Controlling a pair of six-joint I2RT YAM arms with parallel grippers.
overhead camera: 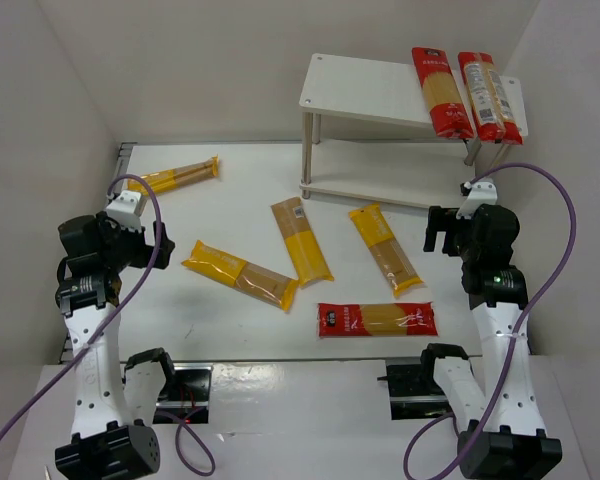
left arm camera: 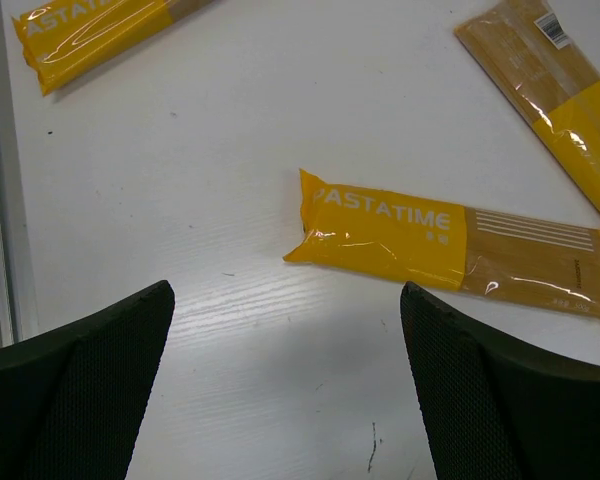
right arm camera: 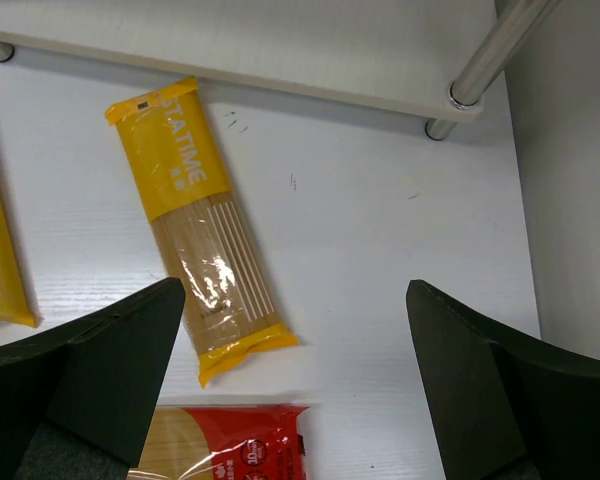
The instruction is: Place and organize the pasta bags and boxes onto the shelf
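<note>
Two red spaghetti packs [overhead camera: 445, 92] lie side by side on the top board of the white shelf [overhead camera: 365, 85] at the far right. Several yellow packs lie on the table: one far left [overhead camera: 175, 177], one left of middle [overhead camera: 240, 274], two in the middle [overhead camera: 301, 240] [overhead camera: 385, 248]. A red pack [overhead camera: 377, 319] lies near the front. My left gripper [overhead camera: 152, 243] is open and empty, hovering just short of a yellow pack [left arm camera: 450, 245]. My right gripper [overhead camera: 438, 230] is open and empty, above bare table right of a yellow pack [right arm camera: 200, 220] and the red pack [right arm camera: 225, 445].
The shelf's lower board [right arm camera: 280, 40] and a silver leg [right arm camera: 500, 50] stand just beyond my right gripper. White walls enclose the table on the left, back and right. A metal strip [left arm camera: 0, 180] runs along the table's left edge.
</note>
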